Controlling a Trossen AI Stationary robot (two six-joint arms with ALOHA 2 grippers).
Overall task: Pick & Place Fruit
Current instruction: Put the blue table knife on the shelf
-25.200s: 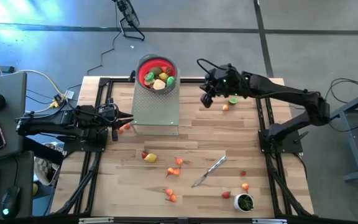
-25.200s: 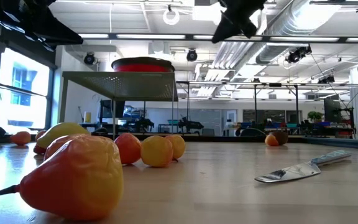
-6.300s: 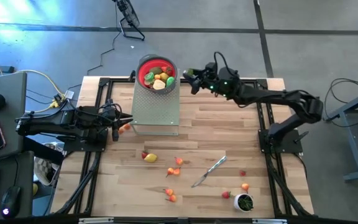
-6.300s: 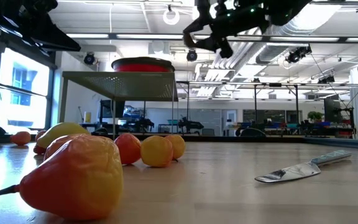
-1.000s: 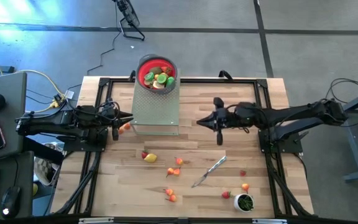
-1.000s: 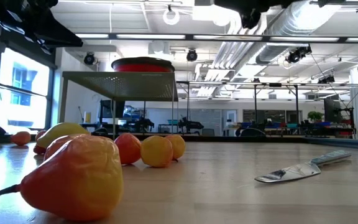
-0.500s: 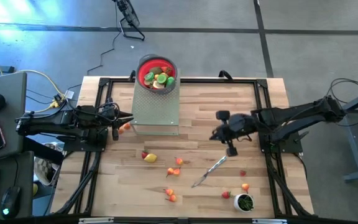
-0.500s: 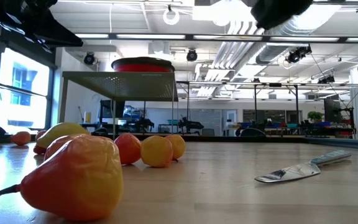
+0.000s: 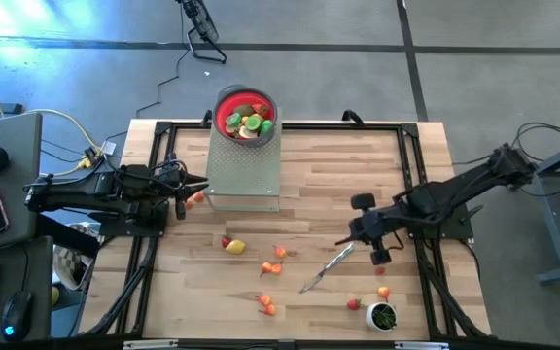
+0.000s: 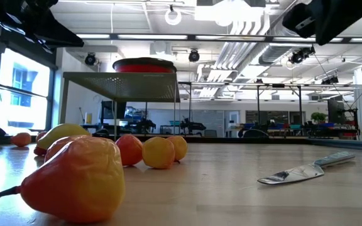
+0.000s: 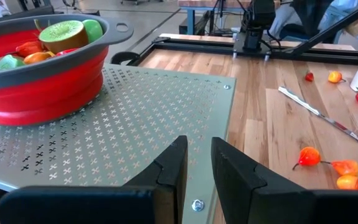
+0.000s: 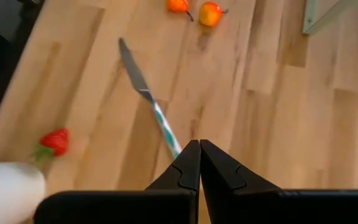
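Observation:
Several fruit pieces lie in the red bowl (image 9: 246, 119) (image 11: 42, 74), which stands on a perforated metal stand (image 9: 244, 175). More fruit rests loose on the wooden table: a yellow and a red piece (image 9: 233, 245), orange ones (image 9: 276, 259) (image 12: 194, 7), and a strawberry (image 12: 55, 142). My right gripper (image 9: 340, 242) (image 12: 199, 149) is shut and tipped downward above the handle end of the silver knife (image 9: 327, 267), touching nothing. My left gripper (image 9: 194, 187) (image 11: 197, 155) waits at the stand's left side, slightly open and empty.
A small white cup (image 9: 382, 316) with green contents stands near the front right corner, with fruit (image 9: 384, 291) beside it. Black frame rails (image 9: 426, 282) run along the table's sides. In the low view, fruit (image 10: 74, 179) fills the near left and the knife (image 10: 307, 171) lies at right.
My right gripper has swung from the middle of the table beside the stand toward the near edge and slightly right. It has tipped from nearly level to pointing steeply down over the knife. It has opened and shut again in between.

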